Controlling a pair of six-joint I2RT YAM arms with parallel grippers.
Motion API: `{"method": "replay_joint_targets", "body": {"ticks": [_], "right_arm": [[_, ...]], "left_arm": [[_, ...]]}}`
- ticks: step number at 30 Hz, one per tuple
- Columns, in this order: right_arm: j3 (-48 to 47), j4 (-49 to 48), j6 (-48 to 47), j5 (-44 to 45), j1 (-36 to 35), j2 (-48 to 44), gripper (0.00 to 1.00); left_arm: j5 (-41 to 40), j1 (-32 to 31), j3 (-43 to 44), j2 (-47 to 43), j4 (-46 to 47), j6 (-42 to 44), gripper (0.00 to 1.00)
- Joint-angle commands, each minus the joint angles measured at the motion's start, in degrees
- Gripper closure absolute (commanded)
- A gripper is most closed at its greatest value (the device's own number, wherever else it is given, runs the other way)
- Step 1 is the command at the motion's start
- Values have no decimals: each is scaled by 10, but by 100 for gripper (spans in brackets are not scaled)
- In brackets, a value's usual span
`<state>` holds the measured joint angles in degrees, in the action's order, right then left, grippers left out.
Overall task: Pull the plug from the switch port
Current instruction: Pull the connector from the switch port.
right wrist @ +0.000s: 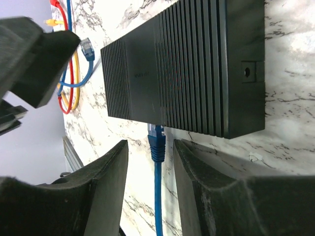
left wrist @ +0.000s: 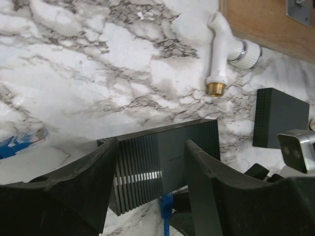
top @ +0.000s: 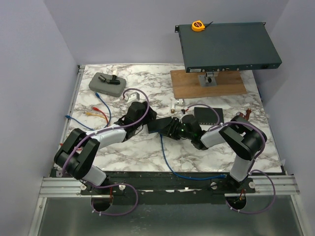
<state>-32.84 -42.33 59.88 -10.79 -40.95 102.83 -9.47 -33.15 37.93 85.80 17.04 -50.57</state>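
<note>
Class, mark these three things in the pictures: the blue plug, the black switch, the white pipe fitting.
blue plug [right wrist: 157,143], right wrist view, on its body next to the switch.
black switch [right wrist: 187,69], right wrist view, ribbed top face.
white pipe fitting [left wrist: 218,51], left wrist view, straight white stem.

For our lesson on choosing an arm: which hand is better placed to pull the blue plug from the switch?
Right. The right hand, open, straddles the blue plug where it enters the switch. The left hand is open over the switch body, off the plug, likely better for bracing.
</note>
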Motion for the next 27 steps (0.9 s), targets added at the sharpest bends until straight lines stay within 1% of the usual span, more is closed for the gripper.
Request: {"method": "replay_joint_targets", "body": {"ticks": [1,9,16,27], "right_arm": [[-12,8,3,15,7,26,56],[-12,-1,8,11,10,37,60],[-11,-15,14,9,10,47,66],[12,-71,46,-4,27,59,74]], "left_arm": [[2,-7,32,23,-3,21,45],[12,-10,30,62,4,15,46],[11,-13,21,70,5,13,46],[9,-14,5,74,11,1,48]]}}
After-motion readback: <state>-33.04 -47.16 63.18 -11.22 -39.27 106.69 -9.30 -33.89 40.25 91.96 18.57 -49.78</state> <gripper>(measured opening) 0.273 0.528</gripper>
